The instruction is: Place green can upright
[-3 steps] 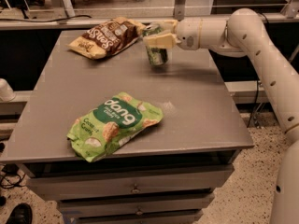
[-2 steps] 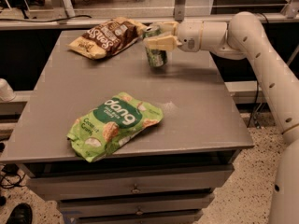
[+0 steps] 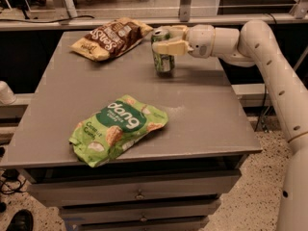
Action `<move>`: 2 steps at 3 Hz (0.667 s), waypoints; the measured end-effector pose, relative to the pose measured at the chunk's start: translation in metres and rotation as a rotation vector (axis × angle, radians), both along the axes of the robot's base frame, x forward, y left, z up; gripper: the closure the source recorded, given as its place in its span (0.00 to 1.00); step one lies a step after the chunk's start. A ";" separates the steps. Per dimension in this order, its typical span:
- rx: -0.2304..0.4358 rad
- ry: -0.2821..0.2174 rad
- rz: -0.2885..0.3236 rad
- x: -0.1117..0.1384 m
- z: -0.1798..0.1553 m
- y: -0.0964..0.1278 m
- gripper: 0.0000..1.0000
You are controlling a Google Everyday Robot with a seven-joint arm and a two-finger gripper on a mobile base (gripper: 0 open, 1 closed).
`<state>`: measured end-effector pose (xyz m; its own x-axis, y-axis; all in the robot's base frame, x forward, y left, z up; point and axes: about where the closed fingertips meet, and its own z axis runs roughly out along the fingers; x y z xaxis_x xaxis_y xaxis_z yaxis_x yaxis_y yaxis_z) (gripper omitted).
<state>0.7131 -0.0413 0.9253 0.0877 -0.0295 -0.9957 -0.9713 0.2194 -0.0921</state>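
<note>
The green can (image 3: 163, 60) stands upright on the grey table (image 3: 207, 114) near its far right edge, with dark green sides and a silver top. My gripper (image 3: 166, 40) reaches in from the right at the can's upper part. Its pale fingers (image 3: 171, 47) sit on either side of the can's top, opening around it. The white arm (image 3: 260, 47) stretches away to the right.
A bright green "dang" snack bag (image 3: 115, 129) lies flat at the table's front left. A brown snack bag (image 3: 110, 37) lies at the far edge, left of the can. Drawers (image 3: 139, 194) sit under the tabletop. A railing runs behind the table.
The can and the gripper have moved slightly down and to the right. The gripper has begun to open.
</note>
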 end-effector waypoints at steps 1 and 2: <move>0.020 -0.001 0.025 -0.005 -0.003 -0.005 0.60; 0.026 -0.004 0.036 -0.009 -0.005 -0.009 0.36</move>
<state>0.7041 -0.0502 0.9207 0.0923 -0.0007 -0.9957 -0.9782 0.1865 -0.0908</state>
